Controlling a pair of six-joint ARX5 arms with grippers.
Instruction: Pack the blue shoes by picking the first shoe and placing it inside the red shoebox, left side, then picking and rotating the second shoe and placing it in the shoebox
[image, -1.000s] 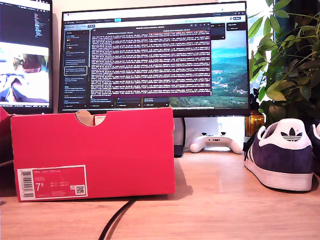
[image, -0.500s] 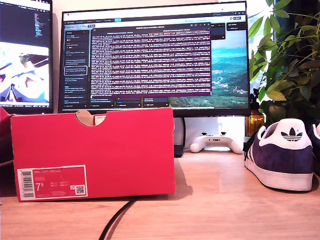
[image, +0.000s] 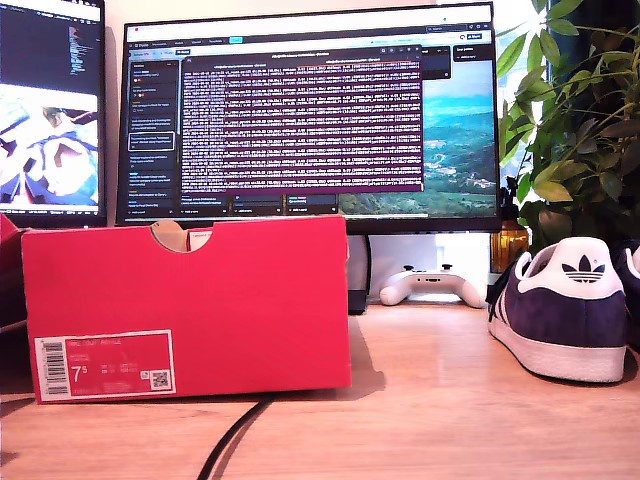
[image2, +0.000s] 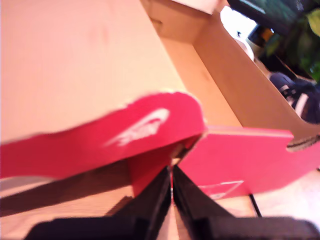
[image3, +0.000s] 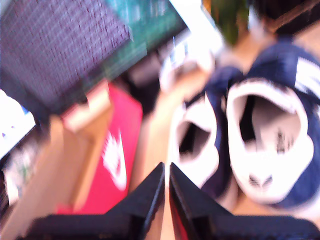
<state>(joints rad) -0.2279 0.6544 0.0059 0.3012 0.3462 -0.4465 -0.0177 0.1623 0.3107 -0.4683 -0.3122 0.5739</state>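
The large bright red cardboard shoebox (image: 190, 300) stands on the wooden counter (image: 430, 400) at the exterior view's left, barcode label facing the camera. The pair of navy suede low sneakers with white soles (image: 565, 310) sits at the exterior view's right, well apart from the box, heels towards the camera. Neither shoe is packed, and no arm shows in the exterior view.

The first end effector (image2: 171, 182) has its jaws pressed together. Their tips sit right under the edge of the red lid flap with the white logo (image2: 125, 135), and it is not clear whether they pinch the card or only touch it. Beyond the flap the box's brown interior (image2: 240, 95) looks empty. The second end effector (image3: 166, 175) is also closed, with nothing between its jaws, and hangs above the two shoes (image3: 265, 125), whose openings face up. That picture is heavily blurred, so its height over them is hard to judge.

Likely risks from here:
- If the second end effector descends with its jaws shut, it would push a shoe aside rather than grasp it; it needs to open first
- The shoes stand just beside each other, so a wide opening could catch both collars or drag the neighbour along
- The lid flap may fall across the opening if the first end effector lets it slip, blocking the placement
- A nudge on the light box could slide it over the black cable (image: 230, 440) in front of it
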